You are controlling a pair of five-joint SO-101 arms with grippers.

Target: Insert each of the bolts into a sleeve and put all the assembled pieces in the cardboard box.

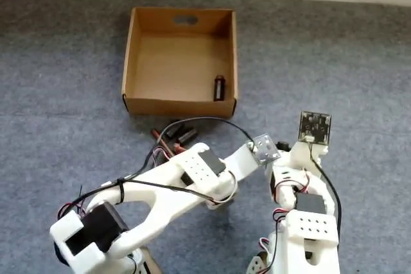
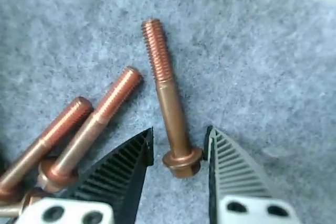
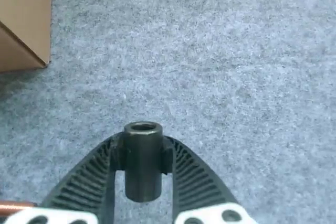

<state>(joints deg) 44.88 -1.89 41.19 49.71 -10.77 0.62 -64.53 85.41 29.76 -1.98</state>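
Note:
At least four copper bolts lie on the grey carpet. My left gripper (image 2: 179,129) is open, its fingers either side of the head end of one bolt (image 2: 167,103), not touching it. At least three other bolts (image 2: 100,119) lie beside it. My right gripper (image 3: 142,145) is shut on a dark sleeve (image 3: 143,156), held upright with its bore facing up. The cardboard box (image 1: 131,62) stands at the back of the high view, with one assembled piece (image 1: 219,87) inside by its right wall. Loose bolts and sleeves (image 1: 174,137) lie just in front of the box.
A corner of the box (image 3: 23,19) is close to the right gripper. Both white arms (image 1: 192,181) crowd the near middle of the carpet, and a black cable (image 1: 205,120) arcs over the loose parts. Open carpet lies to the left and right of the box.

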